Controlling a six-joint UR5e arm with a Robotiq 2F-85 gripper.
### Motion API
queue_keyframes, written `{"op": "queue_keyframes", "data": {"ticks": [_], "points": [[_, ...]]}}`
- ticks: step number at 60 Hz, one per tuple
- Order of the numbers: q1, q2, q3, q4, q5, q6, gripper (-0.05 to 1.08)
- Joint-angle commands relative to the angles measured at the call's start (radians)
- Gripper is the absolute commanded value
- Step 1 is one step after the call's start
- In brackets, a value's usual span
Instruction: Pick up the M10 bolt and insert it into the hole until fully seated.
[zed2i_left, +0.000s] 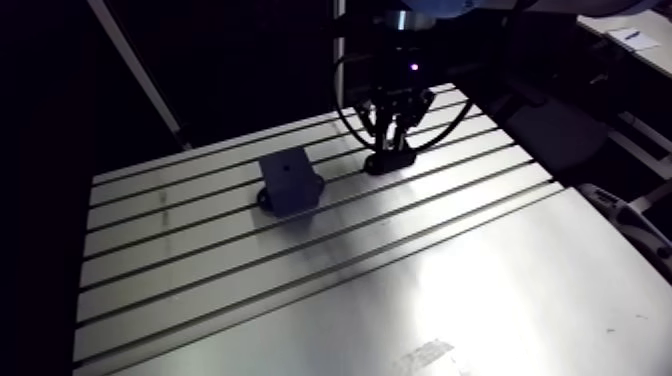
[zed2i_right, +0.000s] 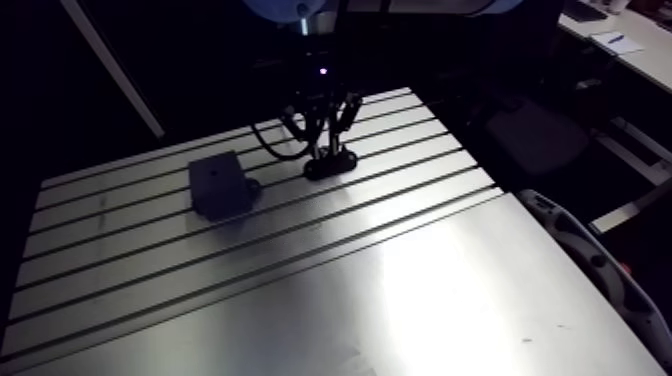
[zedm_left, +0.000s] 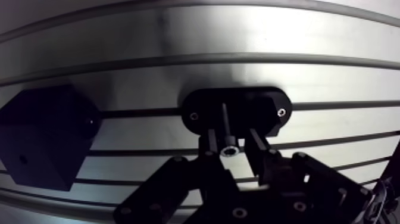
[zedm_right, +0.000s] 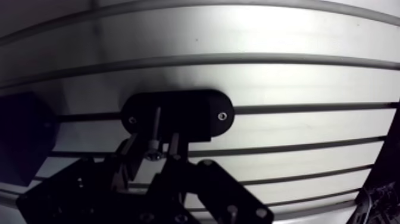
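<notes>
The gripper (zedm_left: 230, 142) is closed on the M10 bolt (zedm_left: 226, 126). In the wrist view the bolt's socket head sits between the two fingers (zedm_left: 211, 145) and its thin shank runs straight down from them. The shank ends over the middle of a black oval plate (zedm_left: 265, 110) that lies flat on the slotted table (zed2i_left: 400, 290). I cannot tell whether the tip has entered a hole or only touches the plate's surface. A small screw head shows at each rounded end of the plate, both clear of the fingers.

In the arm view the plate lies close to the table's far edge, toward one far corner, and straddles a slot. A dark block (zed2i_left: 290, 180) with a small hole in its upper face stands on the same band of slots, apart from the plate and farther from that corner. A strip of bare metal shows between the two. The near half of the table, out to its near edge and corners, is open surface with no slots across it.
</notes>
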Motion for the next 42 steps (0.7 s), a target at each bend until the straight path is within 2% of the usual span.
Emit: {"op": "queue_keyframes", "data": {"ticks": [1, 42], "points": [[0.000, 0.001, -0.002, -0.008, -0.002, 0.002, 0.63], [0.009, -0.004, -0.003, -0.002, 0.001, 0.002, 0.64]]}}
